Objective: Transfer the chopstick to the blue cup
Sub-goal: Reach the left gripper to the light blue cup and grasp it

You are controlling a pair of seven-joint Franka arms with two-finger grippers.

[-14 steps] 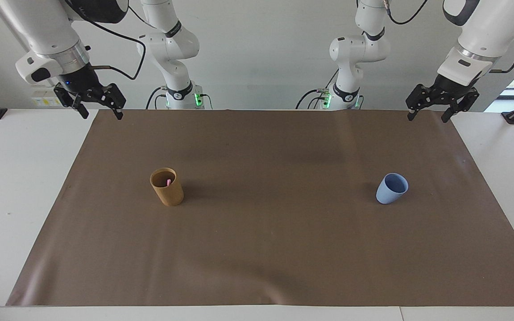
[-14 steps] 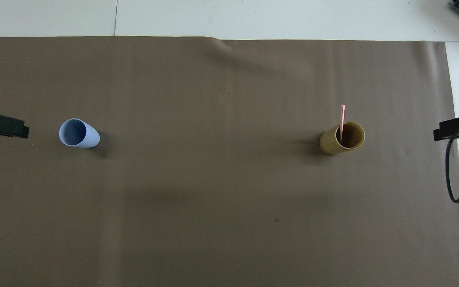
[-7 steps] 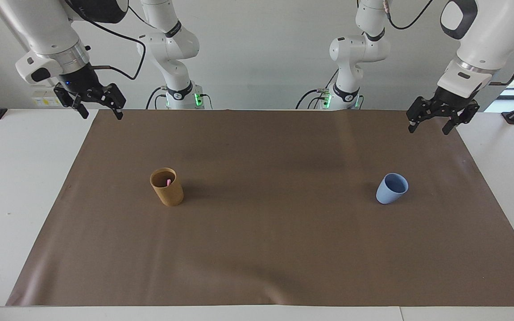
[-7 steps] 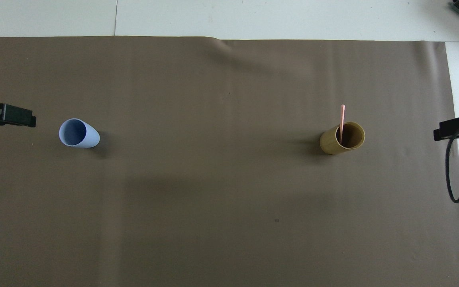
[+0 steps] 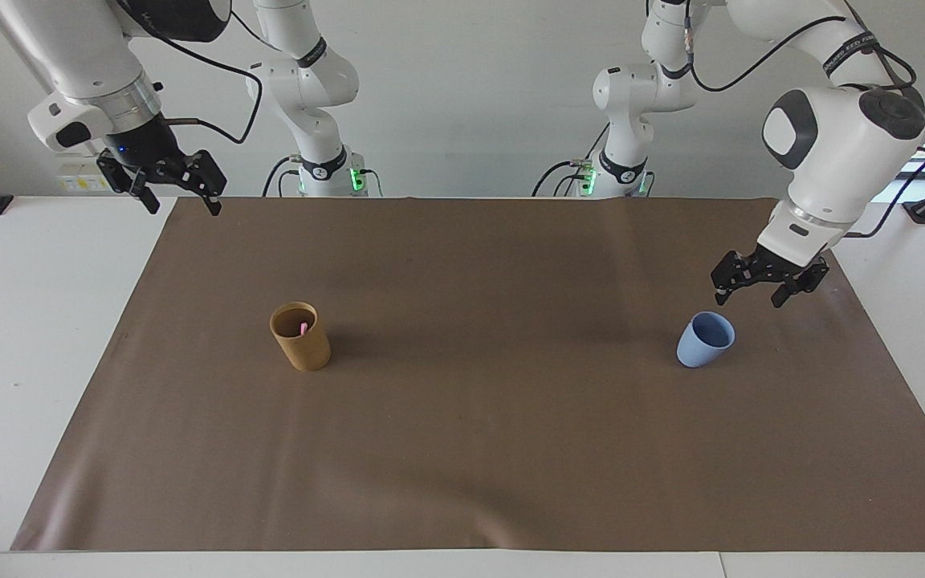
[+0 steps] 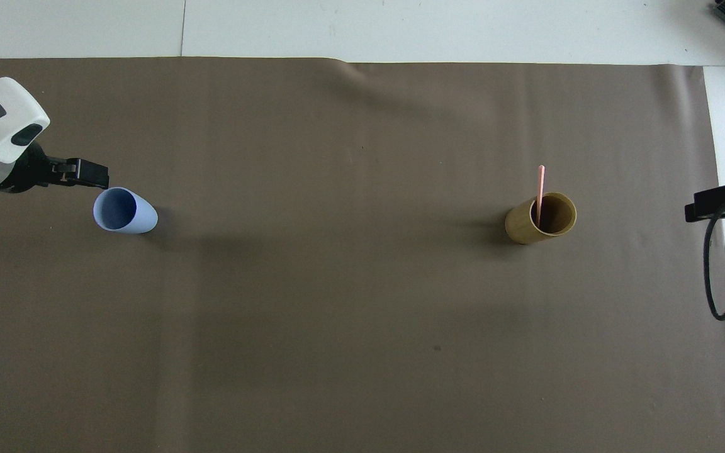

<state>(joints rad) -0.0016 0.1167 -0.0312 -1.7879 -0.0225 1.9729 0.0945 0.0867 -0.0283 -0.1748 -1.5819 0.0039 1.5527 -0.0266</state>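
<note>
Brown matting (image 5: 495, 449) covers the white table (image 5: 21, 337). One pink chopstick (image 6: 539, 192) stands in the tan cup (image 5: 301, 337), toward the right arm's end, its tip sticking up past the rim. Well apart, toward the left arm's end, sits the blue cup (image 5: 704, 339), upright and empty. Left tool (image 5: 748, 295) hangs released, well above the mat beside the blue cup, apart from it. Right tool (image 5: 180, 203) waits, released, high over the mat's right side.

A robotics lab. Two white robot arms (image 5: 840, 136) stand bolted at a white table (image 5: 21, 321). A brown mat (image 5: 478, 449) covers it, against bare walls.
</note>
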